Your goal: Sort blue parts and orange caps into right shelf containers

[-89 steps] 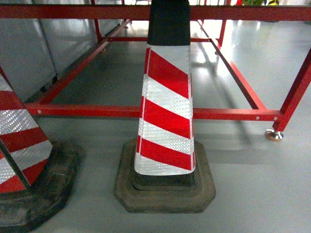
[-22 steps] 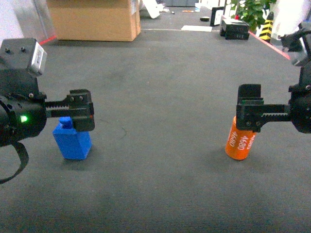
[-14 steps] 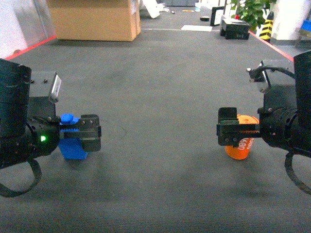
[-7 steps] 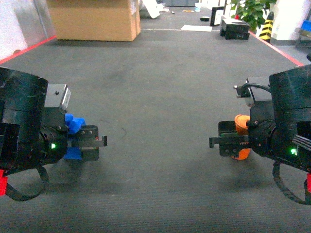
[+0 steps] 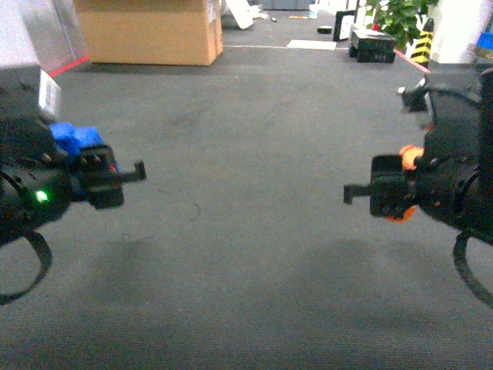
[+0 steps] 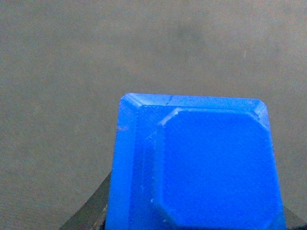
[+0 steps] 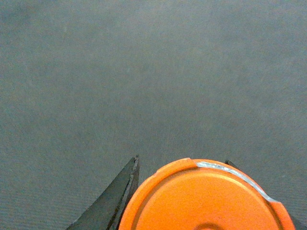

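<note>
Left gripper (image 5: pixel 108 179) is clamped on the blue part (image 5: pixel 75 140), right gripper (image 5: pixel 383 194) is clamped on the orange cap (image 5: pixel 407 158), both lifted clear of the dark carpet (image 5: pixel 246 231); in the left wrist view we see the blue part (image 6: pixel 196 163) filling the lower middle of the frame with a dark finger edge (image 6: pixel 88 208) just showing at its lower left, and in the right wrist view the orange cap (image 7: pixel 206 201) sits between two dark finger tips (image 7: pixel 120 191), so both grips look closed snug on their loads, though we can't see the contact faces themselves; we read the one-item-per-arm hold as a way to carry both colours in one trip and keep them apart for separate bins; the right shelf containers are not in any view, only the cardboard box (image 5: pixel 146 31) and clutter at the far edge, so we judge pickup is done and the base needs to turn toward the shelf next; risk we see is the round cap slipping in a narrow pinch while driving
</note>
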{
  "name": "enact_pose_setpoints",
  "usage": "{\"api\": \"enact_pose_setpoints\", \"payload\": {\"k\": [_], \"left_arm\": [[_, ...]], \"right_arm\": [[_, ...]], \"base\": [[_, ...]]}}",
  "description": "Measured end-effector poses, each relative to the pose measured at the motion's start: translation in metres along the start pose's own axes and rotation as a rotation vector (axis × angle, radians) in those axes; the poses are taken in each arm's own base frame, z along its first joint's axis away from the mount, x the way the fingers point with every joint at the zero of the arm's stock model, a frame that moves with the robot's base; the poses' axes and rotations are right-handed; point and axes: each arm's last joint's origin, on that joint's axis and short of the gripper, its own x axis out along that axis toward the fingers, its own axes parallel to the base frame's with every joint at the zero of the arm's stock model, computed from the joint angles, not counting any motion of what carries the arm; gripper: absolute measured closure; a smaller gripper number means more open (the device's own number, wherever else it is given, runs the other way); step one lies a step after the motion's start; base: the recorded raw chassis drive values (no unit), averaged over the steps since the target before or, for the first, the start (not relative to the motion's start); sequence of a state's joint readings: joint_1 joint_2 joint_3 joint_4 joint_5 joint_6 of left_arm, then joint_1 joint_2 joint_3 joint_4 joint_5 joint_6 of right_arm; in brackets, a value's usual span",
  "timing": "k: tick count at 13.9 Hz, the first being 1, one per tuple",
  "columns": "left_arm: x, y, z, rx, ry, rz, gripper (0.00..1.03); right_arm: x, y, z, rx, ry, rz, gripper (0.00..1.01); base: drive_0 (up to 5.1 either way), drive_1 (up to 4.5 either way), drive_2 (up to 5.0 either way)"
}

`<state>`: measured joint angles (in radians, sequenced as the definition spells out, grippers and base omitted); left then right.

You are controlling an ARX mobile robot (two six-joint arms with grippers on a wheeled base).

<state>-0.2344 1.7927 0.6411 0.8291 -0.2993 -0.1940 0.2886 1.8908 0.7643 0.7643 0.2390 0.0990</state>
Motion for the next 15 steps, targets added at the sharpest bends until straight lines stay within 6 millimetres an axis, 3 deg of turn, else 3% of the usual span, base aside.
{"api": "enact_pose_setpoints", "payload": {"k": [2, 5, 7, 8, 10, 12, 15], "left_arm": [[-0.058, -0.003, 0.033, 0.014, -0.26, 0.058, 0.59], [-0.139, -0.009, 0.057, 0.03, -0.528, 0.082, 0.59], [-0.175, -0.006, 0.068, -0.008, -0.628, 0.118, 0.59], [-0.182, -0.009, 0.067, 0.032, -0.608, 0.09, 0.59], [-0.181, -0.01, 0.063, 0.051, -0.593, 0.075, 0.59], [-0.183, 0.005, 0.062, 0.135, -0.423, -0.057, 0.59], [-0.186, 0.038, 0.026, 0.136, -0.286, -0.082, 0.59]], "right_arm": [[-0.057, -0.004, 0.027, 0.055, -0.203, -0.028, 0.56], [-0.137, -0.002, 0.044, 0.033, -0.377, -0.086, 0.56], [-0.188, -0.004, 0.06, 0.06, -0.508, -0.118, 0.56], [-0.208, -0.002, 0.065, 0.06, -0.573, -0.119, 0.56], [-0.207, -0.002, 0.063, 0.003, -0.559, -0.141, 0.56], [-0.211, -0.016, 0.055, -0.053, -0.409, -0.043, 0.56], [-0.214, -0.045, 0.018, -0.028, -0.332, -0.041, 0.56]], "base": [[0.0, 0.0, 0.0], [0.0, 0.0, 0.0], [0.0, 0.0, 0.0], [0.0, 0.0, 0.0], [0.0, 0.0, 0.0], [0.0, 0.0, 0.0], [0.0, 0.0, 0.0]]}}
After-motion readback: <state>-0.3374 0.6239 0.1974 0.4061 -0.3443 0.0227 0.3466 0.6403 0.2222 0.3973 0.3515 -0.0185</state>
